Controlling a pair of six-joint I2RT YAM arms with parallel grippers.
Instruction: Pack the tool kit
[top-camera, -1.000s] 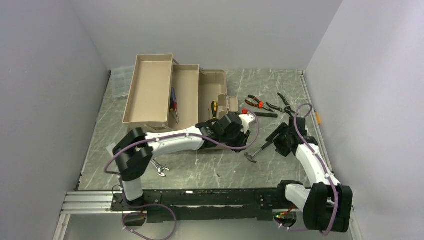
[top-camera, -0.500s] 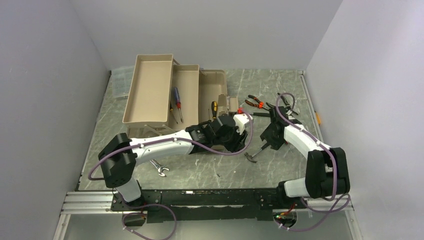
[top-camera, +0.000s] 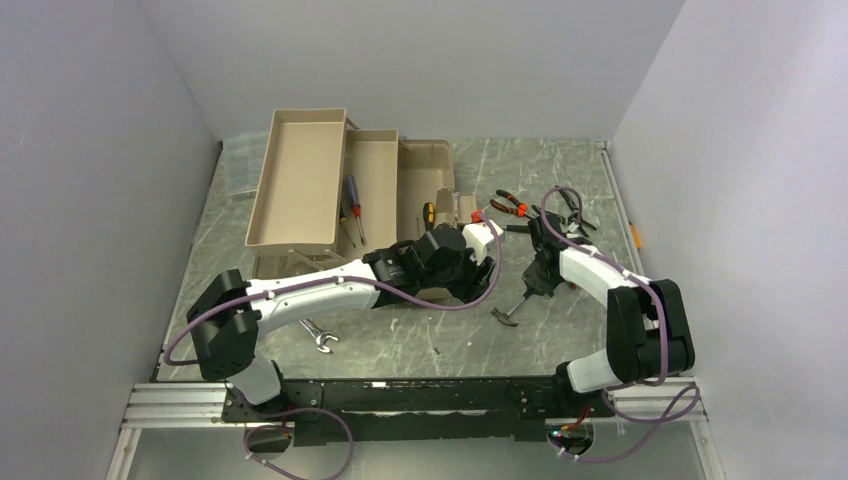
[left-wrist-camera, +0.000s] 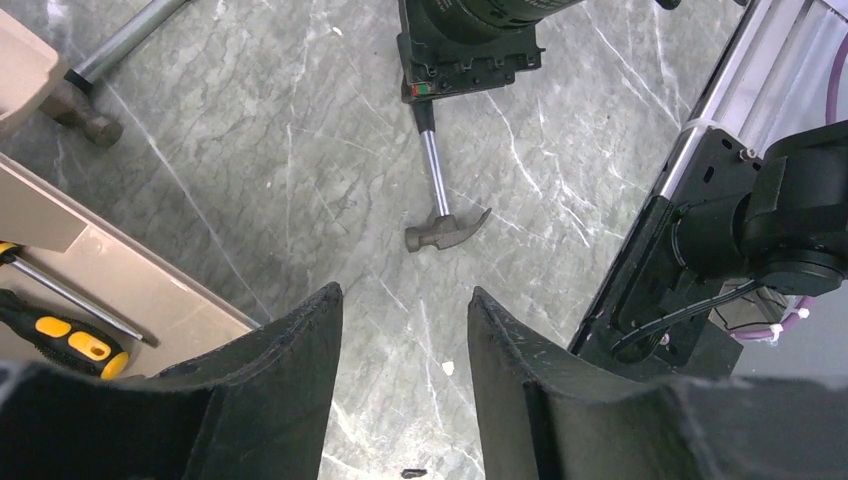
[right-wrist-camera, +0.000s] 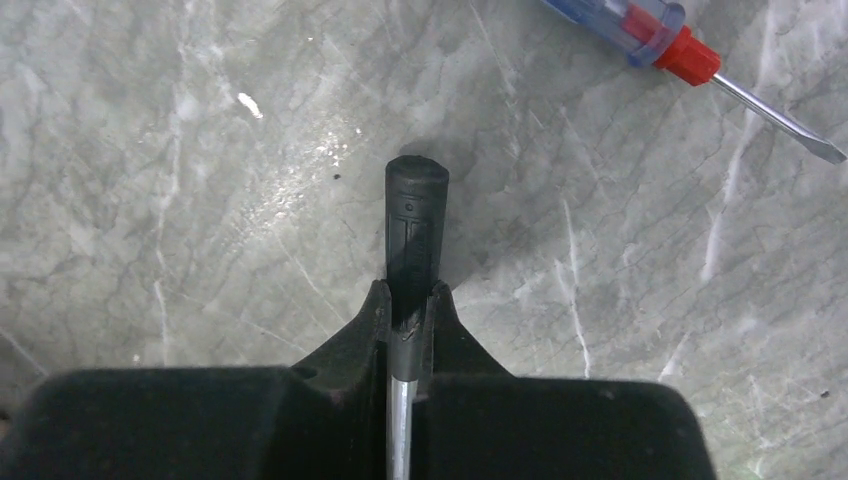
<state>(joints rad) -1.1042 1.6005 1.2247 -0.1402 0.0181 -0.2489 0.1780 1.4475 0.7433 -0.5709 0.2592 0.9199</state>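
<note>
Our right claw (right-wrist-camera: 410, 300) is clamped shut on the hammer (left-wrist-camera: 447, 230), gripping it where the black rubber handle meets the steel shaft. The end of the handle sticks out past the fingertips, and the head lies low on the grey marbled tabletop (top-camera: 420, 340), on the side toward the arm bases. The hammer is still resting on the tabletop. Our left claw (left-wrist-camera: 400, 340) hangs open above bare tabletop with nothing between its fingers, just in front of the toolbox (top-camera: 297, 178). The tan toolbox sits at the back left with its trays folded out. A blue and red screwdriver (top-camera: 352, 208) lies in one tray, and a black and yellow screwdriver (left-wrist-camera: 60, 335) lies in the compartment nearest the left claw. A second hammer (left-wrist-camera: 95, 60) lies against the toolbox corner. Orange-handled pliers (top-camera: 512, 205) and dark pliers (top-camera: 570, 205) lie on the tabletop behind the right claw. A clear-handled screwdriver (right-wrist-camera: 650, 30) with a red collar lies near the gripped hammer, apart from it. A steel wrench (top-camera: 320, 335) lies by the left arm, near the front edge.
</note>
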